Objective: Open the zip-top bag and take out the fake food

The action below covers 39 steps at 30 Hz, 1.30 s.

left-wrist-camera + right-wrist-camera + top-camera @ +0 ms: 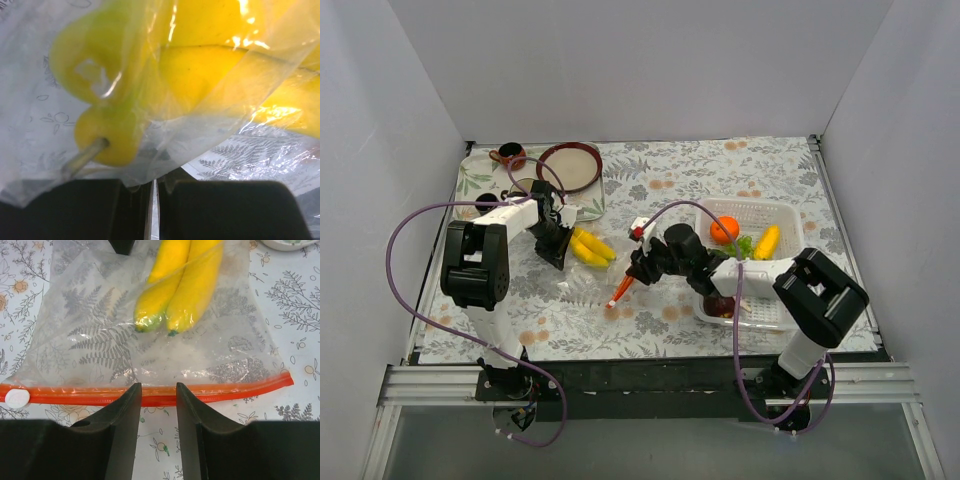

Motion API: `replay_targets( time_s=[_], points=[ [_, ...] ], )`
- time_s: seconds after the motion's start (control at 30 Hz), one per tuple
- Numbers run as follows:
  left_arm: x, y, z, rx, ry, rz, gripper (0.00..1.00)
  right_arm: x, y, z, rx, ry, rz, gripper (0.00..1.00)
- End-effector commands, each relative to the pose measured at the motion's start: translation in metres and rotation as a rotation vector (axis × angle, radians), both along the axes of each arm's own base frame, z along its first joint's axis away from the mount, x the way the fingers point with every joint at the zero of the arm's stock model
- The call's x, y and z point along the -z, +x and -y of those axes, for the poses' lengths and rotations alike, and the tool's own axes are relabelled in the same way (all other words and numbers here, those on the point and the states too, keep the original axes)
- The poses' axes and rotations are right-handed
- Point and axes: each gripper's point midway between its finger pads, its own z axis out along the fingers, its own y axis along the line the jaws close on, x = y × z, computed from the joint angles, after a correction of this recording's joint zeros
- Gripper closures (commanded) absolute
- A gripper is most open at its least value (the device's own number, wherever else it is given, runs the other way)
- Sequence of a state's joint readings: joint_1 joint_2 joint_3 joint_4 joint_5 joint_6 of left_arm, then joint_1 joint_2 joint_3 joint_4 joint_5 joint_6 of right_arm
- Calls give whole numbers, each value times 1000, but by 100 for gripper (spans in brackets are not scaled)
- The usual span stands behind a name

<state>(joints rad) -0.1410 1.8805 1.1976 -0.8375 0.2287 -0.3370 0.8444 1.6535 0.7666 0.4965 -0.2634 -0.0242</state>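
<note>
The zip-top bag (588, 278) lies flat on the floral cloth with two yellow bananas (592, 247) inside. My left gripper (558, 255) is shut on the bag's far closed edge; in the left wrist view the clear plastic (200, 135) runs down between the nearly touching jaws (155, 182), and the bananas (200, 65) fill the view. My right gripper (638, 272) is open, its fingertips (159, 390) astride the orange-red zip strip (235, 390), which runs unbroken across the gap. A white slider (17, 398) sits at the strip's left end. The bananas (180, 295) lie beyond.
A white perforated basket (760, 208) at the right holds an orange (724, 230), a yellow piece (767, 242) and green pieces (745, 246); a dark purple piece (720, 305) lies at its near end. A brown bowl (569, 166) and cup (510, 155) stand at the back left.
</note>
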Motion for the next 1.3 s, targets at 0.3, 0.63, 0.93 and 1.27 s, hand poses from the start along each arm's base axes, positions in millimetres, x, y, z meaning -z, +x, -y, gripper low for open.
replay_targets(
  time_s=[0.3, 0.63, 0.93, 1.27],
  points=[
    [87, -50, -15, 64, 103, -184, 100, -22, 2, 27, 101, 52, 96, 62],
    [84, -44, -13, 58, 101, -178, 100, -5, 9, 13, 81, 42, 67, 61],
    [82, -42, -10, 51, 90, -177, 100, -28, 33, -28, 49, 138, 94, 1],
    [82, -44, -11, 53, 90, -181, 100, -43, 51, -57, 36, 191, 152, 1]
  ],
)
